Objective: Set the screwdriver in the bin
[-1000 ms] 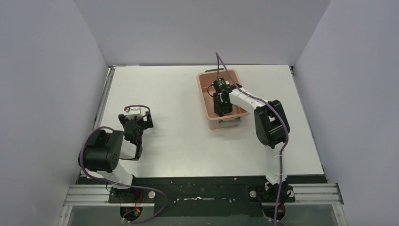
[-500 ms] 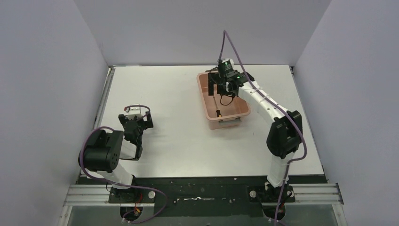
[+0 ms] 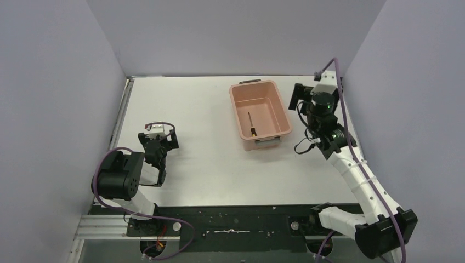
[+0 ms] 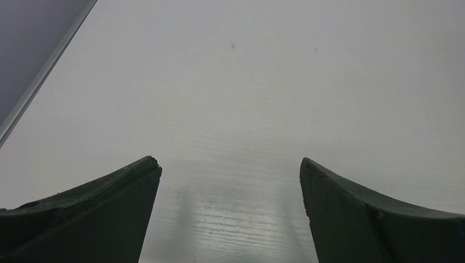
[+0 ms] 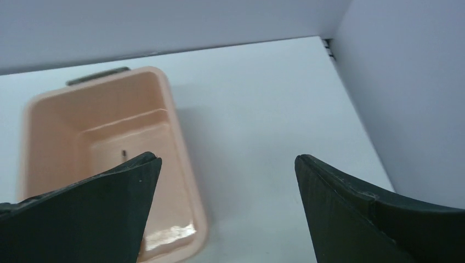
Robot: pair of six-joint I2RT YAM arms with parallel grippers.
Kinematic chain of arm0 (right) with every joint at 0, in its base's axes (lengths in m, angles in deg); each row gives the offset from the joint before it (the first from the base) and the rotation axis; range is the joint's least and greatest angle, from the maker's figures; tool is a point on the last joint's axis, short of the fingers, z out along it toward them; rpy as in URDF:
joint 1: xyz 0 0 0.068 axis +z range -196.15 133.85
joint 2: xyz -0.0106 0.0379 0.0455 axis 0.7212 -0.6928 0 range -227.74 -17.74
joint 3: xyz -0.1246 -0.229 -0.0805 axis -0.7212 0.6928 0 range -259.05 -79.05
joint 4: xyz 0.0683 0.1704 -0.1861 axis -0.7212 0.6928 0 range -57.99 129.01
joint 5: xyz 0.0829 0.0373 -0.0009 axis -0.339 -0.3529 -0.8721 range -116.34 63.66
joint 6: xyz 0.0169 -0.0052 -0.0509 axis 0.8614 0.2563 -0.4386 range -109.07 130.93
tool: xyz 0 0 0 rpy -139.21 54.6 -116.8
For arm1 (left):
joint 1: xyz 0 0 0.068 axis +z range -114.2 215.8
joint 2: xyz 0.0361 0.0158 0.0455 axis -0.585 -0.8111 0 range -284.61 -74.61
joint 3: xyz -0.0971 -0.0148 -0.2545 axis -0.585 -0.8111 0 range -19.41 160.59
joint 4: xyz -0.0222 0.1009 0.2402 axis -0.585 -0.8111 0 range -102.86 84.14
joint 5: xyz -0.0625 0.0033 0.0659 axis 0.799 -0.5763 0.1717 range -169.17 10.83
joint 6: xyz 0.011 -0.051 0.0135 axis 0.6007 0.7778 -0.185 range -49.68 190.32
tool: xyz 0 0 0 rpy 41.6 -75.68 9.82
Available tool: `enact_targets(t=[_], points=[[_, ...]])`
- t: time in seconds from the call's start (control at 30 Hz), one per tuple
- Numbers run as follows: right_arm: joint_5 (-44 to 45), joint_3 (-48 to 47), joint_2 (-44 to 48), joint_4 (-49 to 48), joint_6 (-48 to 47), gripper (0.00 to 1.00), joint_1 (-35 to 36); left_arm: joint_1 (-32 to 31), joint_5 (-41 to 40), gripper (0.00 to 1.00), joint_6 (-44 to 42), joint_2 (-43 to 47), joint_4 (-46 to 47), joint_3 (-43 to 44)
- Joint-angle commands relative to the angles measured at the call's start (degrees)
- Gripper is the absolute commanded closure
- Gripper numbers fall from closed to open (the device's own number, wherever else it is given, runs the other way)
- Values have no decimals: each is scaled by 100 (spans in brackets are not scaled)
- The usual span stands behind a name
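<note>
inside the bin (image 3: 285,112) lies the screwdriver (image 3: 251,125) (seemingly flat).

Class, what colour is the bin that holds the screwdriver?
The bin is salmon pink, clearest in the top external view.

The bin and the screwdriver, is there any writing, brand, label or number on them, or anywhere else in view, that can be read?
None readable. The bin is plain pink plastic; the screwdriver is too small to show any marking; no text shows elsewhere.
</note>
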Motion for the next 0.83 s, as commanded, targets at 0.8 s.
enact_targets(t=[0.8], points=[[1213, 5943, 1812, -5050, -85, 0, -359, 33, 108, 3, -40, 62, 133, 56]])
